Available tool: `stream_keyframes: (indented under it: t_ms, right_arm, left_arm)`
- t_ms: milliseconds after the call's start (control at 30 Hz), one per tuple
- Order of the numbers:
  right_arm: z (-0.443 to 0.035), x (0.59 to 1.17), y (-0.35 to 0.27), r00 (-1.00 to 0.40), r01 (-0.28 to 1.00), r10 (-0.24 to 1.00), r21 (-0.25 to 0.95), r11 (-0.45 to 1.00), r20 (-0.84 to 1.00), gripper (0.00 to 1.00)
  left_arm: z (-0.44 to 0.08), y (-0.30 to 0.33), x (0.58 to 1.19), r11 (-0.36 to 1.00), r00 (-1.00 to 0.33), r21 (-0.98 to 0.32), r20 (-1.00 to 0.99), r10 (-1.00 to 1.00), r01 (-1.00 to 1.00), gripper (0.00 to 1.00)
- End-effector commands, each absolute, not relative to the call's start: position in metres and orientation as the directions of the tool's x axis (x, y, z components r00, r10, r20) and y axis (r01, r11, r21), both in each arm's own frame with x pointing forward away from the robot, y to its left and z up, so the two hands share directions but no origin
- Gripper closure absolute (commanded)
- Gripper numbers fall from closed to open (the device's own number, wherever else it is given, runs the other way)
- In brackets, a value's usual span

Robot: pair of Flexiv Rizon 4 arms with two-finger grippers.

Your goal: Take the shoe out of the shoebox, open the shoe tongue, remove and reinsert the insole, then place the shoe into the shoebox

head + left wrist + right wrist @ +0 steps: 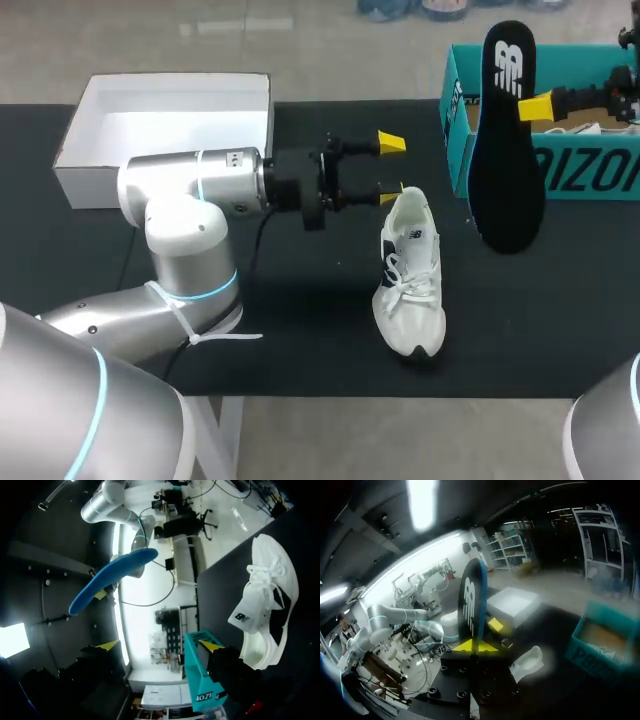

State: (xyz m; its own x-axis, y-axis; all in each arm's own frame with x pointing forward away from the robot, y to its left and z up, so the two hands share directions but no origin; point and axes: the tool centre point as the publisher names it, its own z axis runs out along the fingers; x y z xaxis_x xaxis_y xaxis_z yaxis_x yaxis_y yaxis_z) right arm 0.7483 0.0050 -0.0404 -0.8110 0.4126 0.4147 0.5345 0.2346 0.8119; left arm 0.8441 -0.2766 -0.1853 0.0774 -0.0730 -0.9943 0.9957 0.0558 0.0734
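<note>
A white box sits open at the far left of the black bench. In front of it the left arm reaches toward the middle. Its jaws are apart and hold nothing, and the nearer yellow tip is just beside the heel of the shoe. The white shoe stands on its sole on the bench, outside the shoebox, with its toe toward the near edge and its tongue lifted. Right of the shoe the dark insole hangs upright in front of the left end of the teal shoebox. I cannot tell whether its lower end touches the bench. The right arm comes in over the shoebox, and its jaws are clamped on the insole, one yellow tip on each face
</note>
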Motion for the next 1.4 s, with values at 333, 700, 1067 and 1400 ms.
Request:
stream_keyframes:
  t_ms: [333,700,1067,1400]
  right_arm:
    - [-0.113,0.821,-0.011,-0.711,0.692,0.419,0.670,0.270,0.565,1.00]
    - [-0.146,0.843,0.000,-0.634,0.769,0.436,0.578,0.273,0.638,1.00]
    - [-0.146,0.845,0.036,-0.636,0.771,0.398,0.556,0.310,0.661,1.00]
    - [-0.148,0.846,0.049,-0.617,0.787,0.401,0.528,0.319,0.677,1.00]
  left_arm:
    - [-0.186,-0.279,0.842,0.056,0.090,0.087,-0.993,-0.071,0.995,0.00]
    - [-0.193,-0.279,0.821,0.041,0.167,0.165,-0.985,-0.048,0.985,0.00]
    - [-0.203,-0.280,0.812,0.057,0.245,0.244,-0.969,-0.015,0.968,0.00]
    - [-0.204,-0.294,0.800,0.046,0.338,0.337,-0.941,0.004,0.940,0.00]
